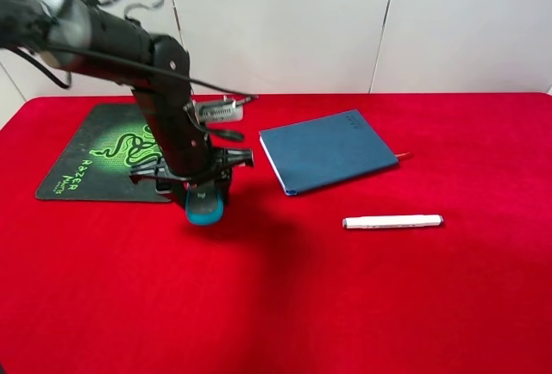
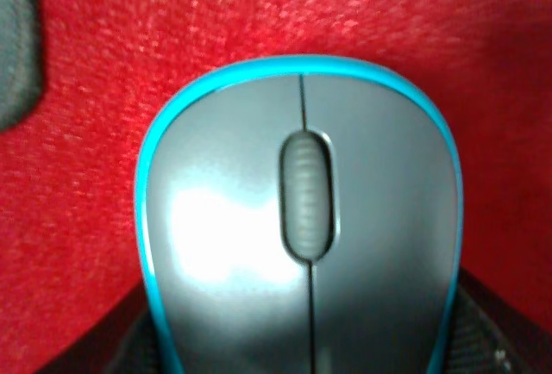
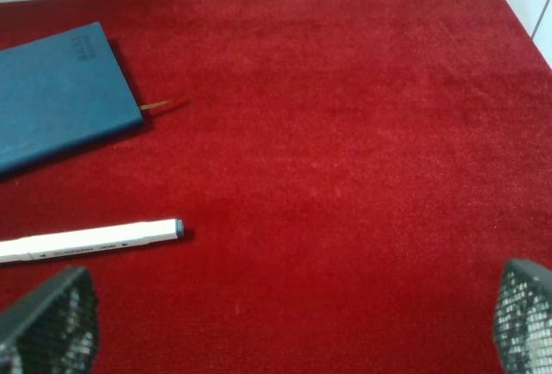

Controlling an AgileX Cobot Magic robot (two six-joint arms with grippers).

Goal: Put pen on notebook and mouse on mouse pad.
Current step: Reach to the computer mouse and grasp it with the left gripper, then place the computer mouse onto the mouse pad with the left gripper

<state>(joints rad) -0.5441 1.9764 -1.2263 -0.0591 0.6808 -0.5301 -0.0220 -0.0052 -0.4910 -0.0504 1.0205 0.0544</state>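
Observation:
The grey mouse (image 1: 205, 208) with teal sides sits in my left gripper (image 1: 200, 190), which is shut on it, just right of the black mouse pad (image 1: 99, 154) with its green logo. In the left wrist view the mouse (image 2: 302, 227) fills the picture over red cloth, and a dark corner of the pad (image 2: 17, 46) shows at the edge. Whether the mouse rests on the cloth or hangs just above it, I cannot tell. The dark blue notebook (image 1: 328, 150) lies mid-table, with the white pen (image 1: 392, 221) in front of it. My right gripper (image 3: 289, 331) is open over bare cloth beside the pen (image 3: 86, 241) and notebook (image 3: 60, 98).
A red cloth (image 1: 388, 305) covers the whole table. The notebook's thin ribbon (image 3: 157, 106) sticks out from its right side. A white wall stands behind the table's far edge. The left arm (image 1: 164, 81) reaches over the mouse pad's right part.

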